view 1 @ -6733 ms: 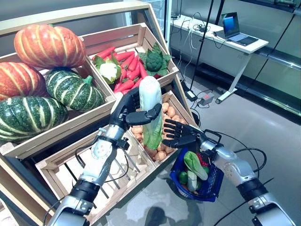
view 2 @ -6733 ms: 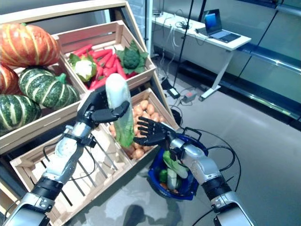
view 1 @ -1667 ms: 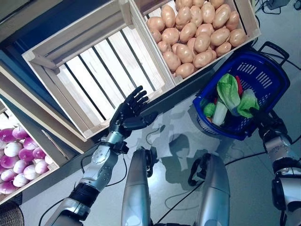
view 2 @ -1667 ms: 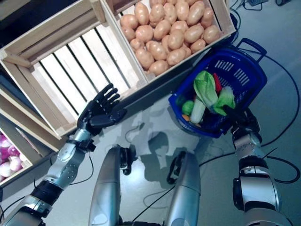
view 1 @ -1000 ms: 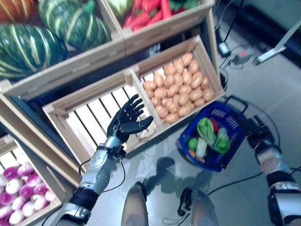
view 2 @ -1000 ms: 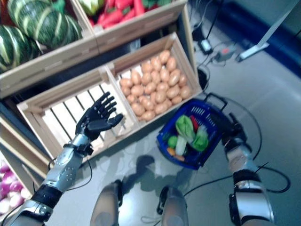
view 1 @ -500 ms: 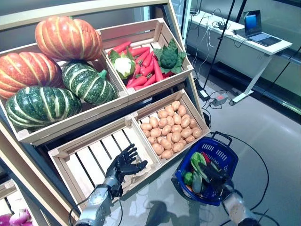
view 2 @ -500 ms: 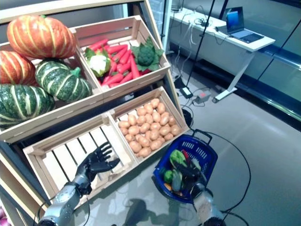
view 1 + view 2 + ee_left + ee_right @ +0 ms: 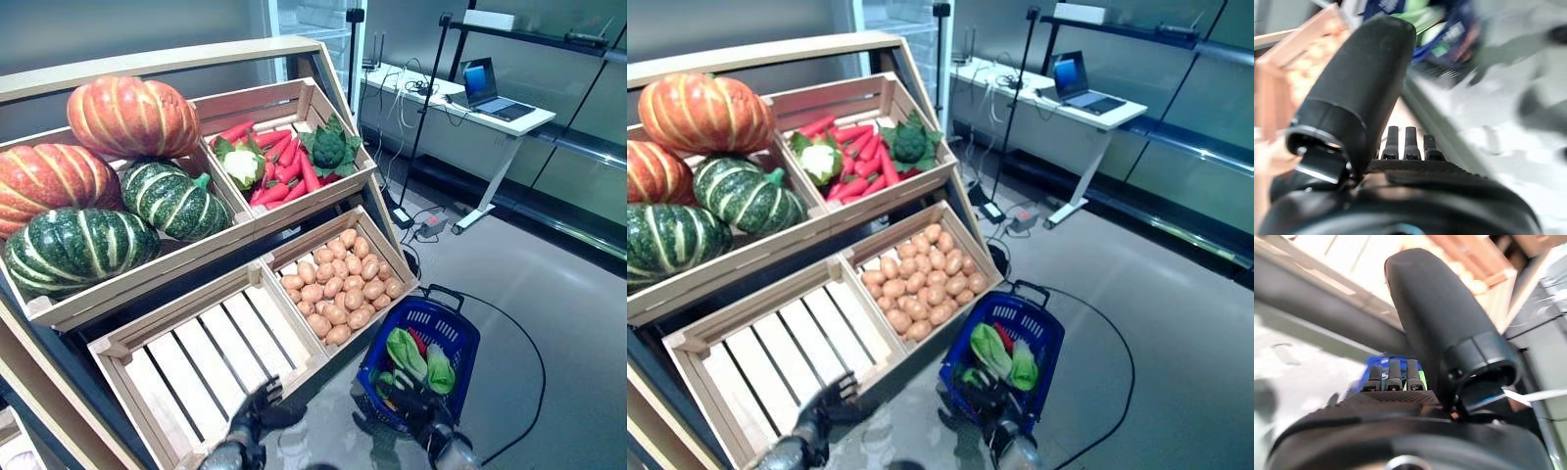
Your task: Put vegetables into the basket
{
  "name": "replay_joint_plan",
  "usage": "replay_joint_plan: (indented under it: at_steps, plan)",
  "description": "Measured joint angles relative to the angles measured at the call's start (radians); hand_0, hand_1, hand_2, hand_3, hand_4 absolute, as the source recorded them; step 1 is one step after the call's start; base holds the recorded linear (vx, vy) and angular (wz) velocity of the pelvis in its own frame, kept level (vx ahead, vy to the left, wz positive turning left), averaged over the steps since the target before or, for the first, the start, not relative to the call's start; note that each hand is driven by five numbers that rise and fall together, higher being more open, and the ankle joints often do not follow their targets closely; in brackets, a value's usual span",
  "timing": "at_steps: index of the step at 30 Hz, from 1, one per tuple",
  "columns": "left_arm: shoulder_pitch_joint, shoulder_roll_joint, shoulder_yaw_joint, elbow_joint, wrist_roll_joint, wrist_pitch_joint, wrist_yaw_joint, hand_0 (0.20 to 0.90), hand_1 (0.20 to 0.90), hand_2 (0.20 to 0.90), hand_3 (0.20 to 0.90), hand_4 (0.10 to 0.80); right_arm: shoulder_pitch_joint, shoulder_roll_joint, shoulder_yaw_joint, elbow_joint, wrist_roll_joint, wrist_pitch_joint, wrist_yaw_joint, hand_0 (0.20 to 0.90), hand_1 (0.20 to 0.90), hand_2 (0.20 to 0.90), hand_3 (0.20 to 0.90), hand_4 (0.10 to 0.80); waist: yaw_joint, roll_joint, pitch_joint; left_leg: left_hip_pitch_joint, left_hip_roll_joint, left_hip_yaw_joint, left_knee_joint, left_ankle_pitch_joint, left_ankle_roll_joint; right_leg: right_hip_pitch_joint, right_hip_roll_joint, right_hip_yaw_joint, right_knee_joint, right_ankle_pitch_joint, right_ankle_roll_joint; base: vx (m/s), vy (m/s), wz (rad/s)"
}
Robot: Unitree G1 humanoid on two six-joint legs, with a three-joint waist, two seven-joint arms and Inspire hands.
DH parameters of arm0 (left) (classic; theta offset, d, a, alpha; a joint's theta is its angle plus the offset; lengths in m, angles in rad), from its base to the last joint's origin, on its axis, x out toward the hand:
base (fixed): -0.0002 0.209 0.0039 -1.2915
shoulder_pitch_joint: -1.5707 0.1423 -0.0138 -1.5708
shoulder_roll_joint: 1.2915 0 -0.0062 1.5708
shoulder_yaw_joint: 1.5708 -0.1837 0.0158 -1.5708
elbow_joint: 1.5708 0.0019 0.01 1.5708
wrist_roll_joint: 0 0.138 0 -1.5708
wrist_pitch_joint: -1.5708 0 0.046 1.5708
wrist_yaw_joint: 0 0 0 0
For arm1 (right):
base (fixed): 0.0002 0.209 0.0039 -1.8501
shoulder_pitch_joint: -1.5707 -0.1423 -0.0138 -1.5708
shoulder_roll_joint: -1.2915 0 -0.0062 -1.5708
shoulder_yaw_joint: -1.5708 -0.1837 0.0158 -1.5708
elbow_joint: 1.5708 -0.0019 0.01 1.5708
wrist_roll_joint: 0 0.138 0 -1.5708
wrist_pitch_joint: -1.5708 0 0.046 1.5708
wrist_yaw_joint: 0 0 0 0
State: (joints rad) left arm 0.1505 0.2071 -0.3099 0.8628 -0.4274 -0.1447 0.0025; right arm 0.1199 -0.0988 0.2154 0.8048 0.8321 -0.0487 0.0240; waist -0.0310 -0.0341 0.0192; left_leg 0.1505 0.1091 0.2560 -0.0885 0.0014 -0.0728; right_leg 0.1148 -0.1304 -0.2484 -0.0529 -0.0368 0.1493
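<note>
The blue plastic basket point(image 9: 460, 338) stands on the floor in front of the stand's lower right crate. Leafy green vegetables point(image 9: 405, 353) and a red one point(image 9: 419, 341) lie in it. My right hand point(image 9: 416, 411) is low, at the basket's near rim, with straight fingers point(image 9: 1394, 374) and nothing in it. My left hand point(image 9: 257, 409) is low, in front of the slatted lower left crate point(image 9: 196, 362), open and empty, its fingers point(image 9: 1405, 142) straight. The basket also shows in the left wrist view point(image 9: 1449, 29).
The wooden stand point(image 9: 245, 230) holds crates of vegetables on two tiers to the left and behind. A white desk point(image 9: 460, 108) with a laptop stands at the far right. Grey floor point(image 9: 549, 284) lies to the right of the basket.
The long pale green vegetable that my left hand held now lies in the basket. The camera dipped down and swung back up. Both hands have dropped to the views' lower edge.
</note>
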Motion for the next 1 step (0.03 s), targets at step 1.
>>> replay_joint_plan:
  at_steps: [1]
  plan:
    - [0.007, -0.012, -0.01, 0.022, 0.0, 0.001, -0.001, 0.9, 0.9, 0.9, 0.9, 0.8, 0.013, 0.014, 0.001, 0.03, 0.001, 0.003, 0.0, 0.9, 0.9, 0.9, 0.9, 0.8, -0.002, 0.0, 0.0, -0.004, 0.0, -0.002, 0.0, 0.002, 0.002, -0.003, 0.0, 0.0, 0.0, 0.001, 0.001, -0.002, 0.038, 0.01]
